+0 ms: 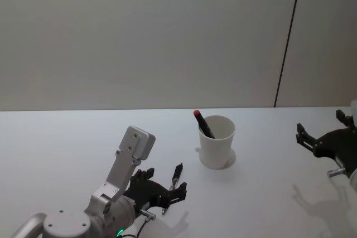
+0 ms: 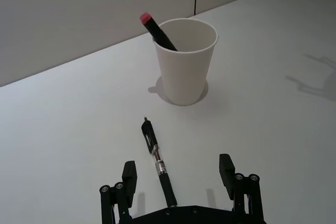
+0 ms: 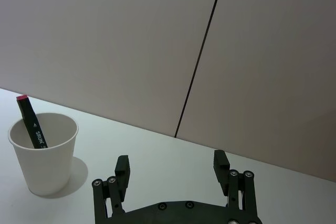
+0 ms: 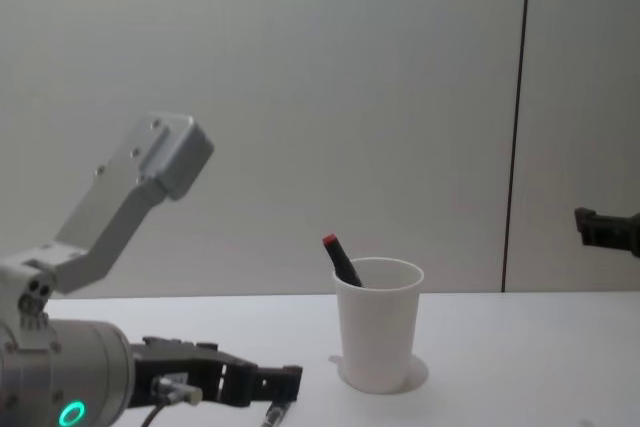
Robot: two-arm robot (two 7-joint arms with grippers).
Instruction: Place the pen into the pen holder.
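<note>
Grasp step: the left gripper (image 2: pixel 178 165) hovers, fingers (image 2: pixel 129 174) wide astride the pen (image 2: pixel 156 158) on the counter (image 2: pixel 63 129), seemingly not touching it. Next it should lower and close. Far right, the right gripper (image 3: pixel 171 159) idles, fingers wide.

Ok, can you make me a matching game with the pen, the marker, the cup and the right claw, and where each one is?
Things:
1 pen
2 red-capped marker
3 pen holder
4 right claw

States:
A open and empty, raised at the right
B lying flat on the table between the open left claw fingers
C leaning inside the pen holder
D standing upright on the table

Pairs: 1-B, 2-C, 3-D, 4-A
</note>
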